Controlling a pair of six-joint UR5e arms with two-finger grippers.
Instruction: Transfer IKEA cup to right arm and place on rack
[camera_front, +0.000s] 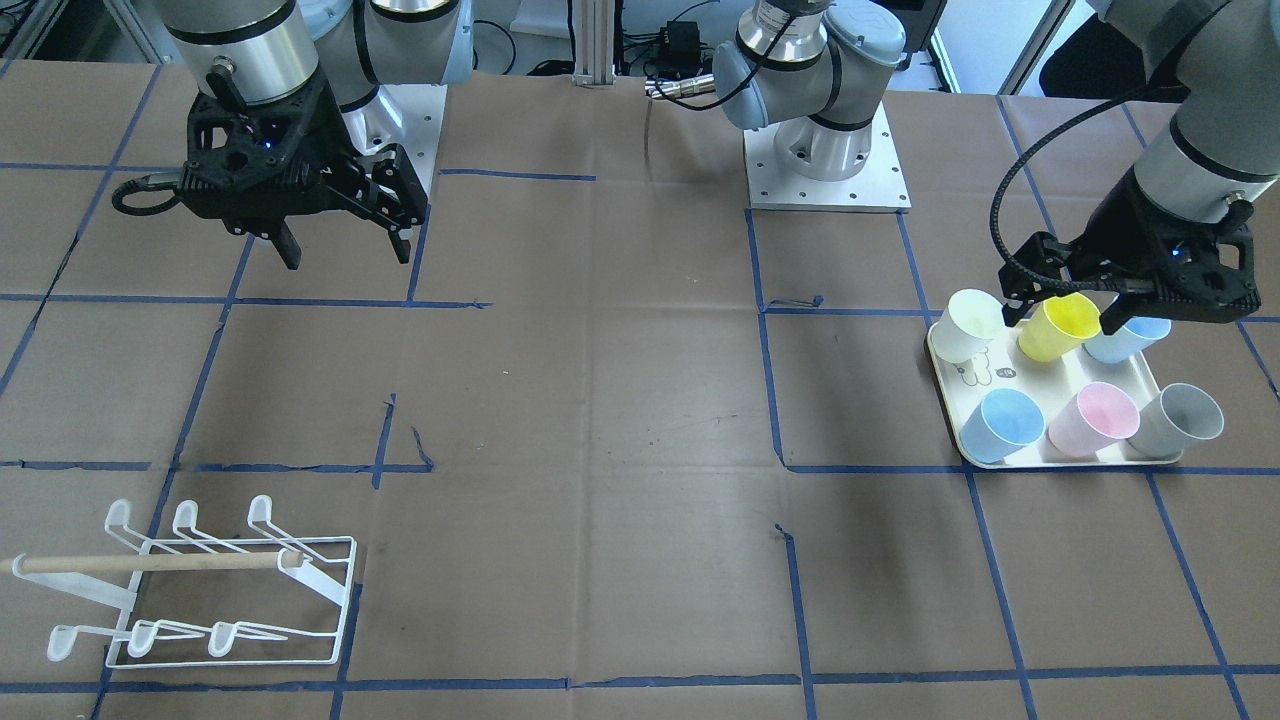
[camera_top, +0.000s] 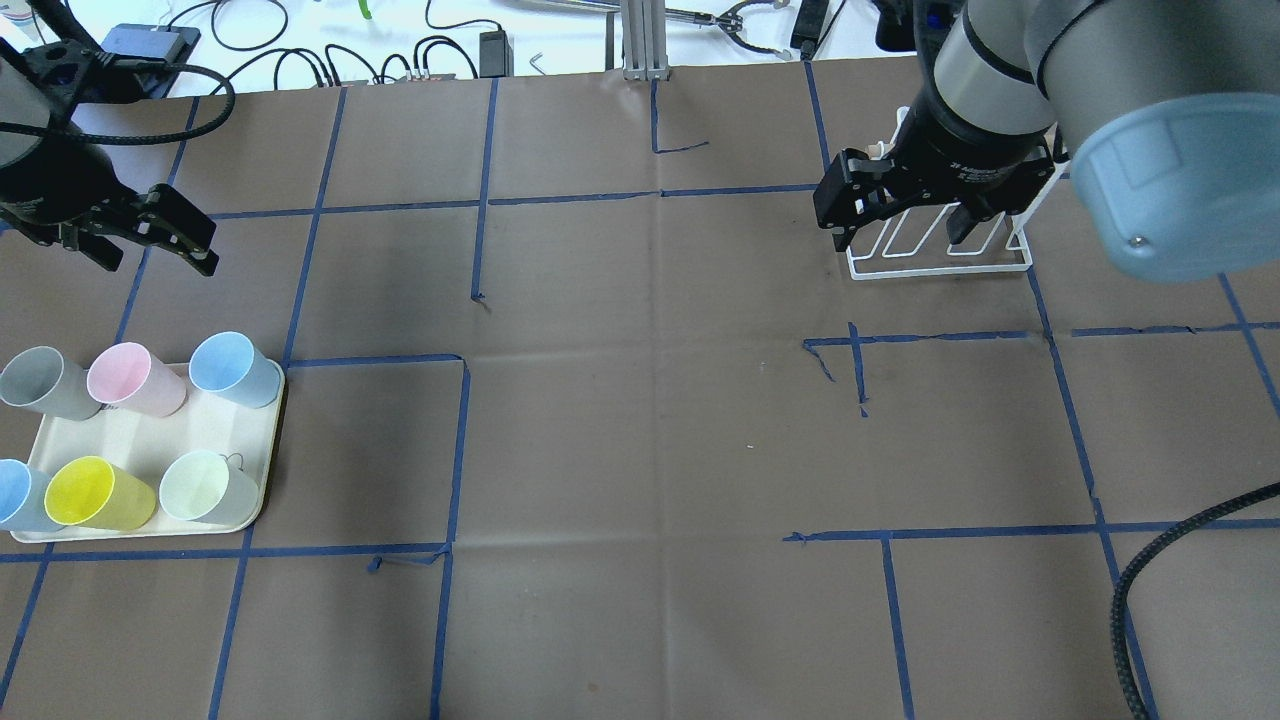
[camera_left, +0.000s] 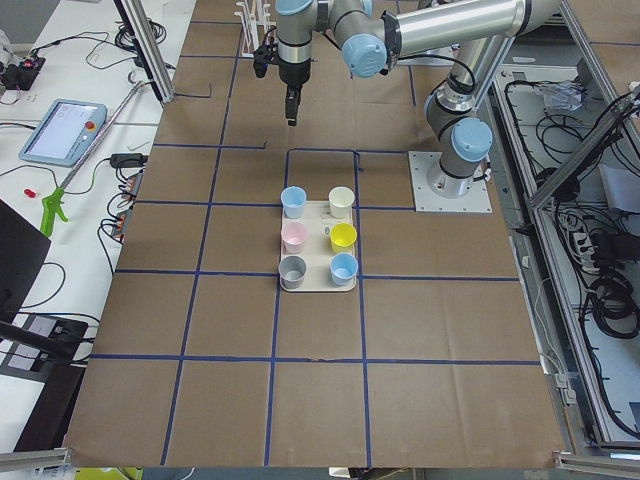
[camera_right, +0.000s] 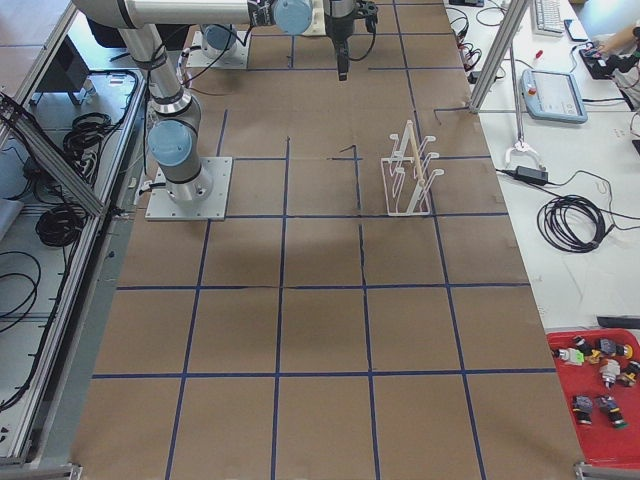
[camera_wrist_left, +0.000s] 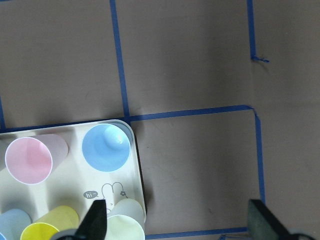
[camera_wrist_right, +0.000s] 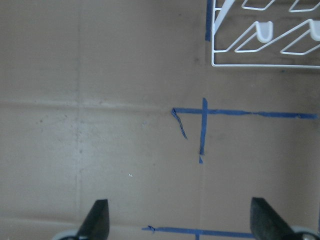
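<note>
Our table (camera_top: 640, 450) is covered in brown paper, creased and marked into squares by blue tape (camera_top: 455, 450) with a few torn ends. Past its far edge black cables (camera_top: 300, 50) trail over a white bench. At one end a pendant (camera_left: 60, 130) with a red button lies on a side bench. At the other end a red bin (camera_right: 600, 395) holds small parts.

The left claw (camera_top: 155, 262) hangs wide and holds nothing. Below it sits a cream tray (camera_top: 150, 430) with 6 cups (camera_top: 130, 378) in 2 rows of 3, mouths up: grey, pink, yellow, pale and 2 blue. The claw touches none of them. In its wrist view 1 finger (camera_wrist_left: 95, 220) overlaps the tray's edge beside the pale cup (camera_wrist_left: 125, 225). On the tray we read "hi" in a small grey bubble (camera_wrist_left: 91, 195), next to a line-drawn animal (camera_wrist_left: 114, 191).

The right claw (camera_front: 347, 252) is also wide and holds nothing, above bare paper. The rack (camera_front: 230, 600) stands beyond it, away from the robot's base and not far off. It is white wire, with its prongs turned up and a wooden handle (camera_front: 150, 562) along its top.
</note>
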